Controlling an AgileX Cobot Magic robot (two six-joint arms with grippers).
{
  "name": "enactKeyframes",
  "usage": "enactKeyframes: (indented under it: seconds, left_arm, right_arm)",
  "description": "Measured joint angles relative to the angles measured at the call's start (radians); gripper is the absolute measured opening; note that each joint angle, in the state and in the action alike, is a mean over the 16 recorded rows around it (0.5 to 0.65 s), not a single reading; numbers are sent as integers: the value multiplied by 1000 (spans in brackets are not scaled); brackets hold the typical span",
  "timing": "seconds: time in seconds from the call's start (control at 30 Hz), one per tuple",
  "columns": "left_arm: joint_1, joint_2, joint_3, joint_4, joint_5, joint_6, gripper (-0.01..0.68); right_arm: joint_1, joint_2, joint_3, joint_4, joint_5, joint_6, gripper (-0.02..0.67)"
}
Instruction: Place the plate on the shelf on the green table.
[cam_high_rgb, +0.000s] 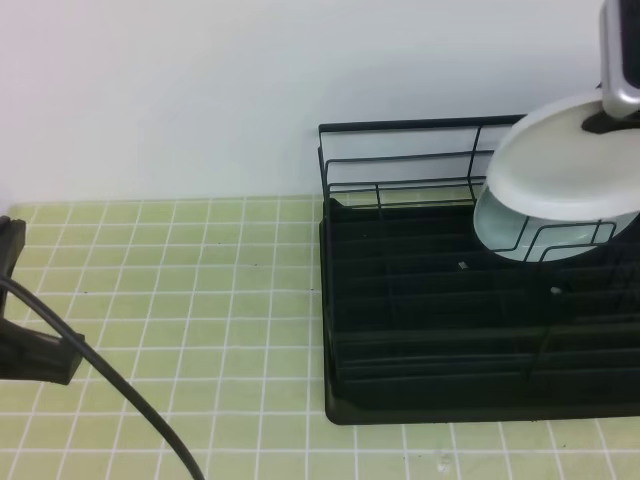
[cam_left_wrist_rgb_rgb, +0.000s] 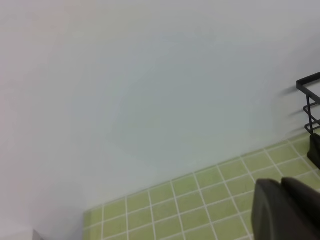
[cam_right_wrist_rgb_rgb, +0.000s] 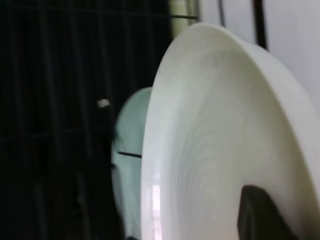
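In the exterior high view the right gripper (cam_high_rgb: 612, 118) comes in at the upper right edge, its jaws clamped on the far rim of the plate (cam_high_rgb: 565, 160), which hangs below and to the left of the claw, tilted over the back right part of the shelf (cam_high_rgb: 400, 300). Directly under the plate, a mint plate (cam_high_rgb: 520, 232) stands in the wire dividers, its upper part hidden by the white one. The shelf's back rail runs behind both plates. The green table (cam_high_rgb: 200, 300) stretches away to the left, where a dark part of the left arm (cam_high_rgb: 30, 350) and a black cable (cam_high_rgb: 120, 390) lie at the frame edge, well apart from the shelf. In the left wrist view the left gripper (cam_left_wrist_rgb_rgb: 285, 210) shows only as dark fingertips pressed together at the lower right, holding nothing, over the tiles, with a corner of the shelf's wire at the right edge. In the right wrist view one dark fingertip (cam_right_wrist_rgb_rgb: 260, 215) lies on the inner face of the plate, which fills much of the right half of the frame; the mint plate stands just beyond its left rim, before the shelf's ribbed base.
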Motion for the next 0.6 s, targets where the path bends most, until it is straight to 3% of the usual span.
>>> enactKeyframes:
  seconds: [0.6]
  left_arm:
    - [0,0,0,-1,42,2,-1]
  right_arm:
    - [0,89,0,-10,-25,-11,2]
